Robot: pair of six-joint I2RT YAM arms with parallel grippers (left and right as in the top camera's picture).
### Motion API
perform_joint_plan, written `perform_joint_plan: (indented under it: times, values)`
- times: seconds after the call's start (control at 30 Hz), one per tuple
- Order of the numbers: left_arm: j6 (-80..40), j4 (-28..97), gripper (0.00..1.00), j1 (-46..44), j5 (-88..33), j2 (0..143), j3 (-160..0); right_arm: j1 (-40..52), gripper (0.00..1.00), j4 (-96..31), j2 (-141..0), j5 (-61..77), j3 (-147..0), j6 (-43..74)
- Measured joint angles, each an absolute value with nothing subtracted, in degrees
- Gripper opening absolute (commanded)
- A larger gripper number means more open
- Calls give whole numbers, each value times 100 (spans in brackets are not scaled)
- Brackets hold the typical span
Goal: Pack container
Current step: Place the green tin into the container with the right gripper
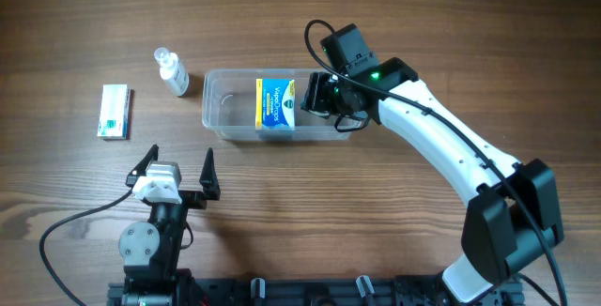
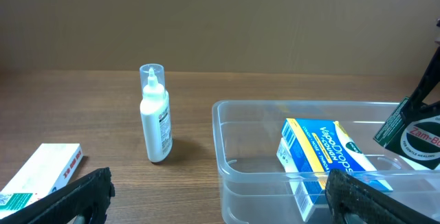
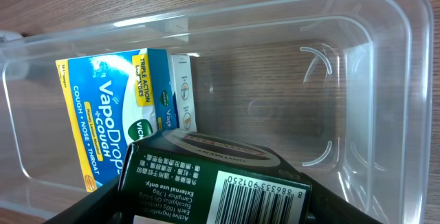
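Progress: clear, colourless plastic rectangular container [image 1: 221, 109] sits mid-table, beyond the left arm and under the right arm's wrist; one item is in so far, a blue-and-yellow cardboard lozenge box [image 1: 275, 105] lying across the tub's middle, seemingly at a slant in the left wrist view. A second item, a dark green cardboard box with a barcode [image 3: 213, 176], is at the tub's right end, tilted and not yet let go; cannot tell whether it touches the floor of the tub.

Outside the tub: small white plastic dropper bottle [image 1: 171, 71], upright, near the tub's left end; flat white carton with green print [image 1: 115, 111], lying further left, well apart from the tub. Judgement: one of four packed, one being placed, two to fetch.

Fingers: right gripper [image 1: 324, 95] pinches the dark green box across its sides, spread only as wide as the box. Left gripper [image 1: 178, 156] has its fingers [image 2: 75, 196] spread wide; it holds nothing and is short of the tub's near wall.
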State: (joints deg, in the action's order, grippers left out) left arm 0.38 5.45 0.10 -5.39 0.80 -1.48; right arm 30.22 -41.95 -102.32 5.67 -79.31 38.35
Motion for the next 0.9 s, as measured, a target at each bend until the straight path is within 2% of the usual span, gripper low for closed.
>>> perform_joint_plan:
  times: [0.8,0.9]
  values:
    - [38,539,100,10,-539,80,-148,3022,75,-4484,-10486,447,-7931,3787]
    - [38,539,100,10,-539,80,-148,3022,76,-4091,-10486,443,-7931,3446]
